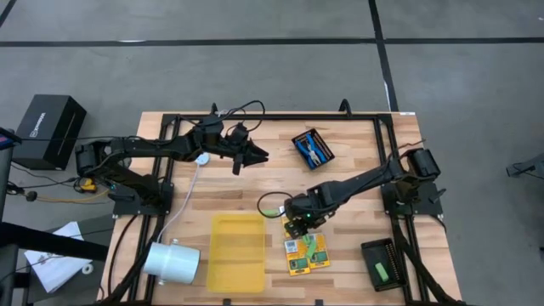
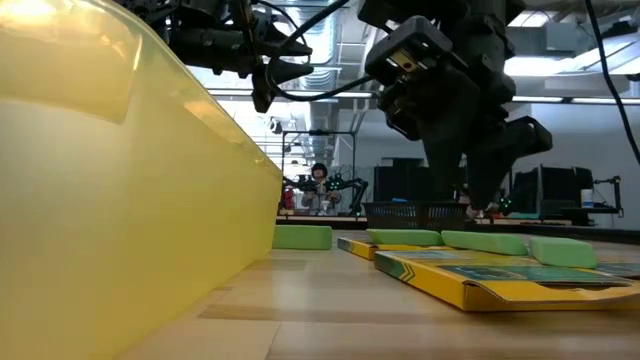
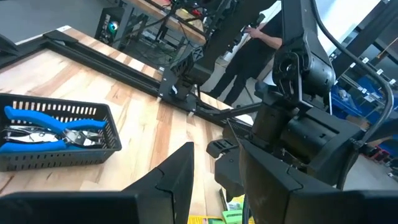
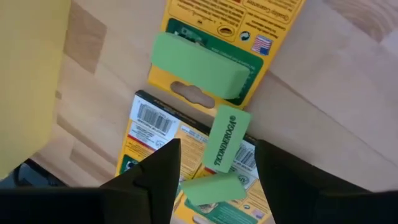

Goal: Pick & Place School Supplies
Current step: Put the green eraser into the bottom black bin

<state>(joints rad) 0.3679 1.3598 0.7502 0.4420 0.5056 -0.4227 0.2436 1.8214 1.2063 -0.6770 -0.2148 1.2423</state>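
Observation:
Three yellow-and-green crayon boxes [image 1: 306,253] lie flat on the table, right of the yellow tray. Three green sticks rest on them: one [image 4: 199,65] on the far box, and a printed one [image 4: 224,144] and another [image 4: 211,188] on the near boxes [image 4: 152,134]. My right gripper [image 1: 299,225] points down over the sticks, open, its fingers [image 4: 158,177] on either side of the lower two without touching. My left gripper [image 1: 259,155] hovers open at mid-table, facing the black mesh tray [image 3: 59,155] that holds the blue-handled tools [image 3: 50,130].
The flat yellow tray [image 1: 236,251] lies left of the boxes, with a white cylinder [image 1: 170,259] beside it. A second black mesh tray [image 1: 384,265] near the right front corner holds a green stick. Black frame rails run along the table's edges. A person stands beyond the table [image 3: 258,37].

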